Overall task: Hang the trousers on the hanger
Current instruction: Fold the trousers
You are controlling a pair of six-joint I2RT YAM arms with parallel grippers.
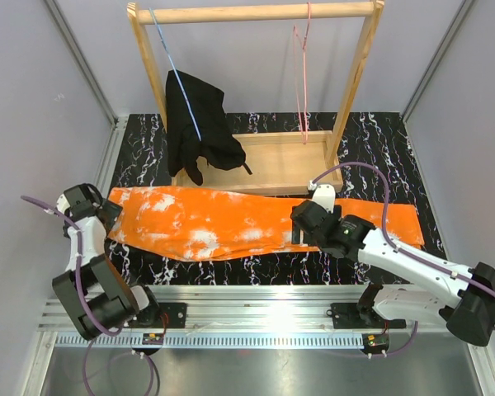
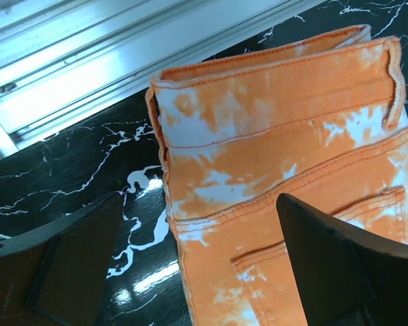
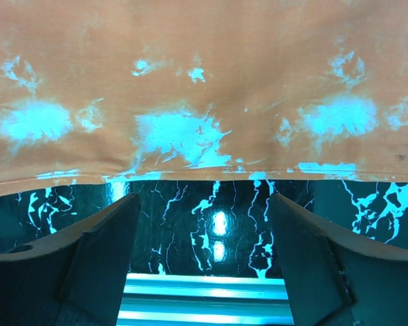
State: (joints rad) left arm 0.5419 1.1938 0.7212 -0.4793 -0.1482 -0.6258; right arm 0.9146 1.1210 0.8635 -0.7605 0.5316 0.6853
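**Top view:** The left arm is folded back over its base, w/ the wrist raised toward the surface's left edge. The left pincer (image 1: 109, 214) is held at the waist end of the trousers (image 1: 231, 221), jaws spread, nothing gripped. The right arm is stretched low from the right, forearm nearly flat. The right pincer (image 1: 301, 229) is set at the trousers' near edge, abt mid-length, jaws apart, nothing gripped.

A wooden rack (image 1: 256, 12) is stood on the black marbled surface (image 1: 379, 140), its base just behind the trousers' far edge. The hanger (image 1: 303, 82) is hung from the top bar's right side, well apart from the trousers. A blue hanger (image 1: 175, 66) is slanted down from the bar's left end, w/ a black garment (image 1: 200, 124) draped on it.

The trousers are laid flat across the surface, waist to the left, leg ends to the right. They are orange w/ white blotches.

**Left wrist view:** Two dark fingers (image 2: 68, 261) are seen wide apart, w/ the waistband lying below & btwn them. No contact is shown. A belt loop, orange stitching & a pocket edge are made out. Metal framing (image 2: 88, 61) is seen beyond the waistband.

**Right wrist view:** The fingers (image 3: 88, 261) are spread, w/ bare surface btwn them & a rail (image 3: 204, 299) at the bottom. The trousers' edge is laid just beyond the tips, across the full width. The blotches are rendered cyan here.
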